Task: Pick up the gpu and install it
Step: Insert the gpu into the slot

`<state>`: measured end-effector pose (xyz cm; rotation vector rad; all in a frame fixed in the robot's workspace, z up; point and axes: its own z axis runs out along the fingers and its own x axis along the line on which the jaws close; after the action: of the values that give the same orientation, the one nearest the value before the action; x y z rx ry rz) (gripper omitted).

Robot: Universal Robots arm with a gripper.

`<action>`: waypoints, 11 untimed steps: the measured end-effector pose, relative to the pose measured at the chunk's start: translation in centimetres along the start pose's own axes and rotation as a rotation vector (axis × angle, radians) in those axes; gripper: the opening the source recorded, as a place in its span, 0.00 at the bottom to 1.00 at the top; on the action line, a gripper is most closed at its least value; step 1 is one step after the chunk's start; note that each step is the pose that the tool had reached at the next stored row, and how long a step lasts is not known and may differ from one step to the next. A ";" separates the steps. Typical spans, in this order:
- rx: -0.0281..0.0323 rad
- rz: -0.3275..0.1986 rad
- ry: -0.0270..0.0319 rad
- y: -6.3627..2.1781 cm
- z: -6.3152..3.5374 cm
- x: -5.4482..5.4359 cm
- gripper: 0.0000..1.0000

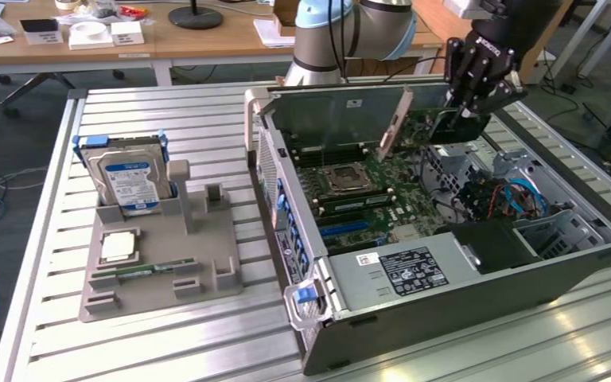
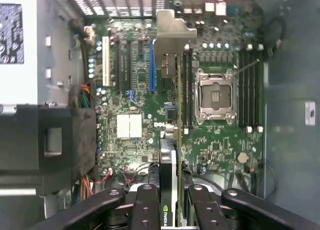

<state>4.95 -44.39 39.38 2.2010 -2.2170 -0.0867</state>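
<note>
Nearest to the wrist camera are the black fingers [image 2: 148, 206] of the gripper [image 2: 174, 202], and they are clamped on the gpu [image 2: 169, 162], one finger on each side of the card. The card is seen edge-on, with the NVIDIA mark readable on its dark part between the fingers and its silvery bracket [image 2: 172, 32] at the far end. It hangs over the green motherboard [image 2: 132, 125], near a long blue slot [image 2: 151, 65] and apart from a white slot [image 2: 105, 62]. The open processor socket [image 2: 216, 95] lies on the other side of the card.

In the upper right of the exterior view, the gripper [image 1: 470, 107] holds the gpu [image 1: 457, 127] just above the open computer case [image 1: 444, 318]. A black label with white writing [image 1: 412, 270] is on the silver box inside the case; its text cannot be read. In the left half of that frame, a grey holder [image 1: 157, 278] carries a hard drive [image 1: 130, 183] with a blue-white label, also not readable.
</note>
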 end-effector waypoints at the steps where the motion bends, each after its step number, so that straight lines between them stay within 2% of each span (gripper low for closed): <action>1: -0.0005 -0.018 0.0010 0.00 0.00 0.0 0.27; 5: -0.0009 -0.040 0.0023 0.00 0.01 0.0 0.27; 6: 0.0024 -0.041 0.0022 0.04 0.05 0.0 0.27; 8: 0.0178 -0.043 0.0028 0.15 0.14 0.0 0.27; 11: 0.0471 -0.046 0.0033 0.44 0.29 0.0 0.27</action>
<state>4.50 -44.36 39.12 2.2741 -2.1899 -0.0318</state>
